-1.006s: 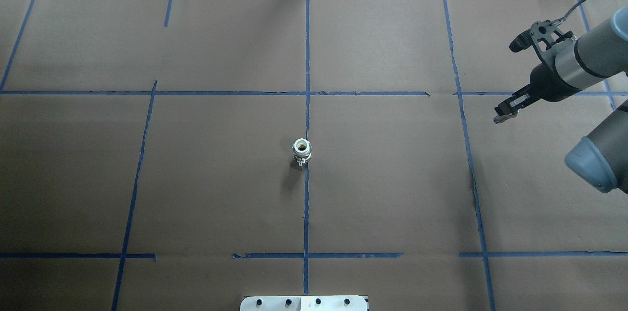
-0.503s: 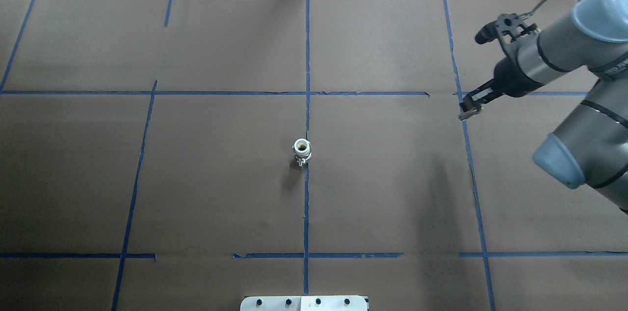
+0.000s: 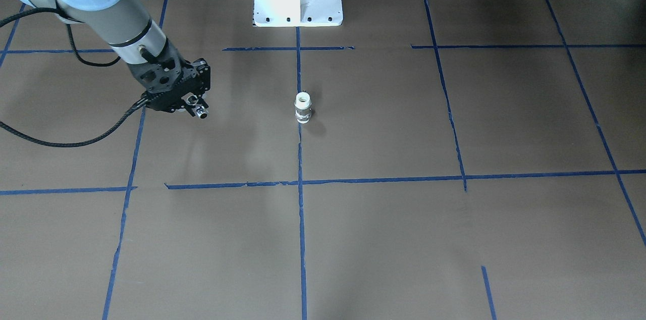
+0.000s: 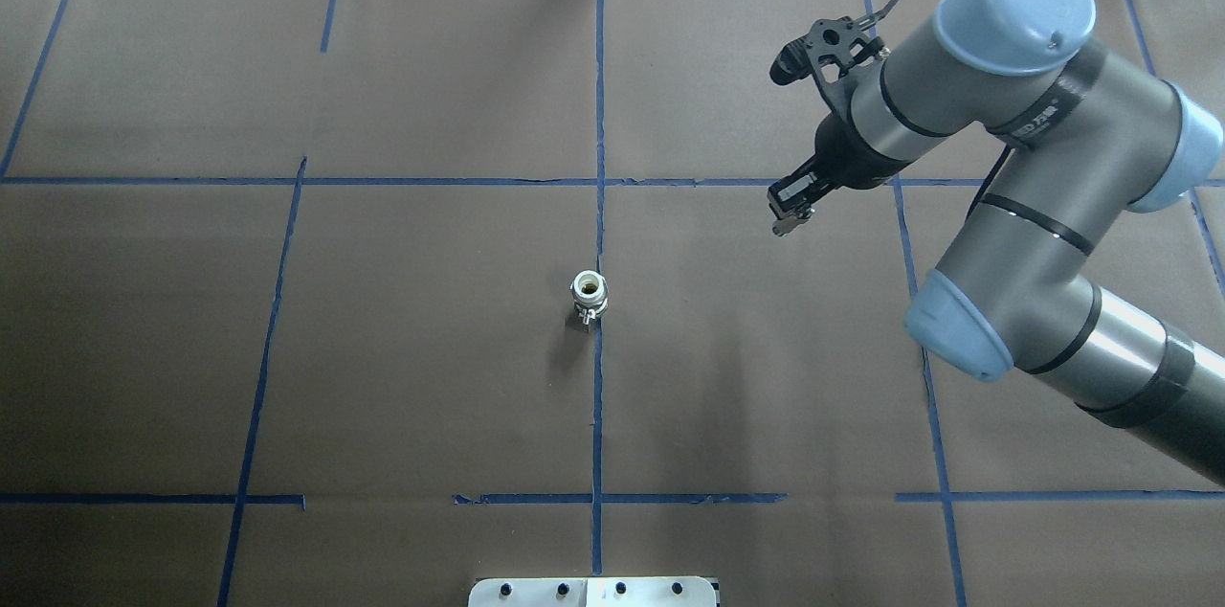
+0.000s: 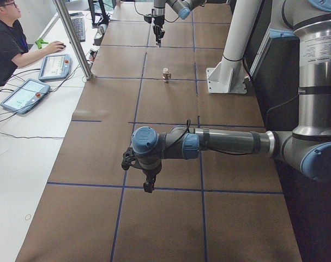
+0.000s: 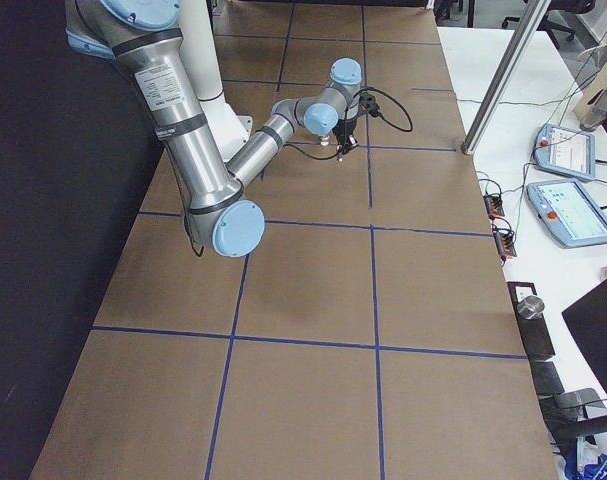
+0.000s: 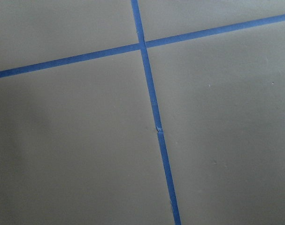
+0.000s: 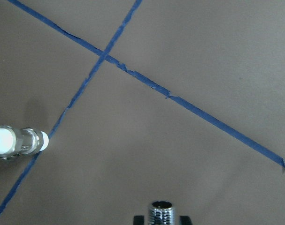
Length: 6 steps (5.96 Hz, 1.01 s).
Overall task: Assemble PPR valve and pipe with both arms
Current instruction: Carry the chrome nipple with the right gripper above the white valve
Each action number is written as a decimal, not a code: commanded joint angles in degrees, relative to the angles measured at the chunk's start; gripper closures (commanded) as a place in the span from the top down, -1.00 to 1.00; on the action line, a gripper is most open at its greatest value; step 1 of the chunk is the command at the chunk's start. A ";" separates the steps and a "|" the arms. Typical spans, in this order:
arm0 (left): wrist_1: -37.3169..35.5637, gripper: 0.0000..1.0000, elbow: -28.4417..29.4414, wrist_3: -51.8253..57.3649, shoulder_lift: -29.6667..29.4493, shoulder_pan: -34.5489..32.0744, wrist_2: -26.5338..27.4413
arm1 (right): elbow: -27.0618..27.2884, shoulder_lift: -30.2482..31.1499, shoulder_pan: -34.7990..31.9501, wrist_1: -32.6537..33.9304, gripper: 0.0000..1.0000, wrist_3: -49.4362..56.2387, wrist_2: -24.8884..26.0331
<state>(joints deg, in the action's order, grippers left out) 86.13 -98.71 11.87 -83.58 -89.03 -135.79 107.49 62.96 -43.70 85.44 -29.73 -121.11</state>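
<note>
Right wrist-mounted view, nearest first: at the bottom edge a threaded pipe piece (image 8: pixel 162 212) pokes up, and the right gripper (image 4: pixel 790 209) has its jaws closed on it. Farther off, in the lower left of that frame, the valve (image 8: pixel 19 141) sits on a blue tape line (image 8: pixel 80 89), well apart from the piece.

The exterior left view adds what the overhead and front-facing views lack. It shows the left gripper (image 5: pixel 149 184) high over the brown paper (image 5: pixel 170 229) in the lower middle of the frame. The valve is beyond it in the upper middle, and the right arm (image 5: pixel 179 6) is farther yet at the top edge. Whether the left jaws are open or closed cannot be told from there, and the left wrist camera shows only paper and tape. The overhead and front-facing views show the valve upright, mouth up, near frame centre and unheld.

Judged risk: the valve stands free on a small footprint. Pressing or twisting the pipe piece into it before the left gripper steadies it would likely tip or skid it, and a tilted approach could cross the threads
</note>
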 commanded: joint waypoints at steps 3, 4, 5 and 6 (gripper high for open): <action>0.00 1.00 0.01 0.00 0.00 0.00 -0.09 | 0.00 -10.11 4.84 10.33 -1.00 -0.86 4.74; 0.00 1.00 0.01 0.00 0.00 0.00 -0.09 | -0.17 -10.75 7.81 10.36 -1.00 -1.12 8.40; 0.00 1.00 0.10 0.00 0.00 0.00 -0.09 | -0.96 -12.76 10.88 10.45 -1.00 -1.64 11.14; -0.09 1.00 0.10 0.00 -0.09 0.00 -0.09 | -1.92 -14.26 13.61 10.45 -1.00 -4.78 14.12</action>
<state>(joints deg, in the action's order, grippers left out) 86.11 -98.64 11.87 -83.62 -89.03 -135.88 106.41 50.28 -32.83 95.79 -32.28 -109.87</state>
